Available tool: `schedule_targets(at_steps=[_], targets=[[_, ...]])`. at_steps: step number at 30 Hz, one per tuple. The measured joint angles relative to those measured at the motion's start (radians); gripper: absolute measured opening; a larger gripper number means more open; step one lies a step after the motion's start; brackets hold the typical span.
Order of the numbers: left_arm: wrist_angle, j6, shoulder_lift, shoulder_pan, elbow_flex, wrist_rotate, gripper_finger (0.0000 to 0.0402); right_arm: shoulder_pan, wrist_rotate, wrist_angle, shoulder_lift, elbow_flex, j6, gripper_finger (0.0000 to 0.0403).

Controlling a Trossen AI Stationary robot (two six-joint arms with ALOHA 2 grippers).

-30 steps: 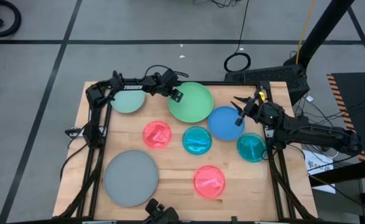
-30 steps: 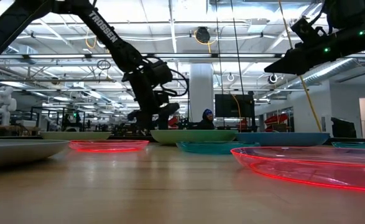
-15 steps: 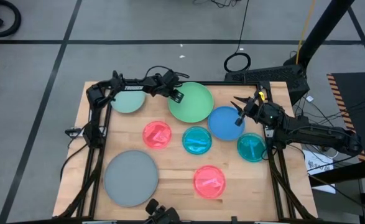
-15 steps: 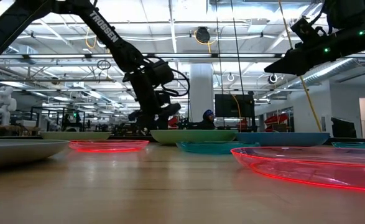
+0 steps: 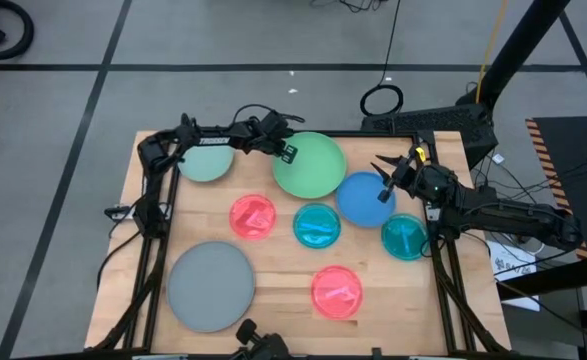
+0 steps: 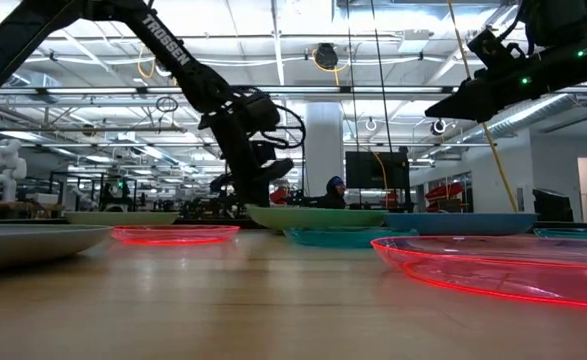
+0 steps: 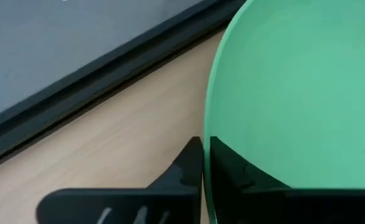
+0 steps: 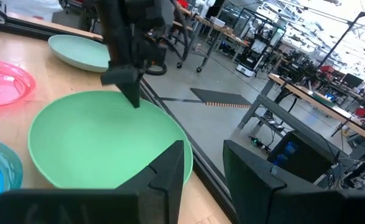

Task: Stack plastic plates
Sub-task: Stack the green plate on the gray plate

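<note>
The large green plate (image 5: 311,166) lies at the table's far middle, and my left gripper (image 5: 286,152) is shut on its left rim. The blue plate (image 5: 363,198) touches its right side. My right gripper (image 5: 384,188) hovers open above the blue plate, with nothing between its fingers (image 8: 204,152). A pale green plate (image 5: 206,161) lies far left. Two pink plates (image 5: 252,216) (image 5: 336,291), two teal plates (image 5: 317,225) (image 5: 405,238) and the large grey plate (image 5: 210,286) lie flat nearer the front. My left gripper pinches the green plate's rim (image 7: 207,146) on its far-left side. One finger (image 7: 235,173) lies inside the plate and the other (image 7: 185,169) outside it. The fingers slant down from the table's left (image 6: 263,182). The plate sits about level, low over the table.
A black frame rail (image 5: 373,135) runs along the table's far edge just behind the green plate. Bare wood (image 5: 273,265) shows between the grey plate and the near pink plate. Cables and a stand lie on the floor beyond.
My left gripper has shut on the green plate's rim and has shifted a little toward the table's right. The green plate has slid slightly right with it. My right gripper has kept still.
</note>
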Motion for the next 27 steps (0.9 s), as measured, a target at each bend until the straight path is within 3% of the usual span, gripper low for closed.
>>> schedule_targets(at_steps=[7,12,21,27], targets=[[-0.113,0.064,-0.081,-0.022,0.107,0.019,0.001,0.0,0.0,-0.001,0.0,0.0,-0.004,0.0105],[-0.245,0.117,-0.137,-0.04,0.218,-0.045,0.001,0.0,0.0,-0.001,0.0,0.0,-0.008,0.0105],[-0.469,0.197,-0.164,-0.099,0.414,-0.088,0.001,0.0,0.0,-0.005,0.0,0.0,-0.007,0.0105],[-0.573,0.229,-0.167,-0.163,0.48,-0.107,0.001,0.0,0.0,-0.013,0.0,0.0,-0.005,0.0105]])
